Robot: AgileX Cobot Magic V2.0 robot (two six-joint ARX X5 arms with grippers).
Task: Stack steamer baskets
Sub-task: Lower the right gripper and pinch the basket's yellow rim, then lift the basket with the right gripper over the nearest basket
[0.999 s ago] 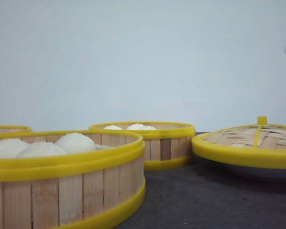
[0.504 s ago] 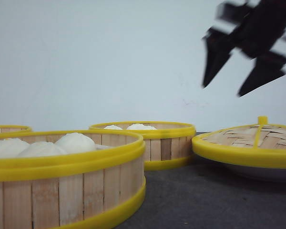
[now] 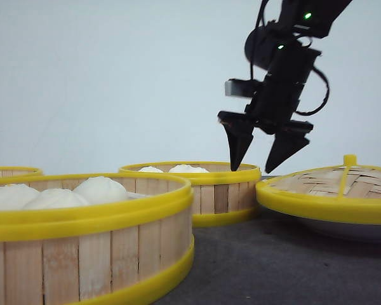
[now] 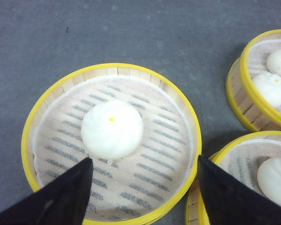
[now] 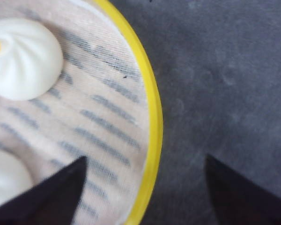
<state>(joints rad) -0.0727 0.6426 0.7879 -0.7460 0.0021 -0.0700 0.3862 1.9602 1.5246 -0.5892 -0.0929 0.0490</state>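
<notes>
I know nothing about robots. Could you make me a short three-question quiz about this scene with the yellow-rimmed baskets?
1. True or false: the right gripper is clamped on the middle steamer basket's rim.
2. How many buns lie in the basket under the left gripper?
3. The woven lid rests on: A) a basket, B) a white plate, C) the bare table.

Key: 1 false, it hangs open, one finger inside the rim, one outside. 2 one bun. 3 B.
</notes>
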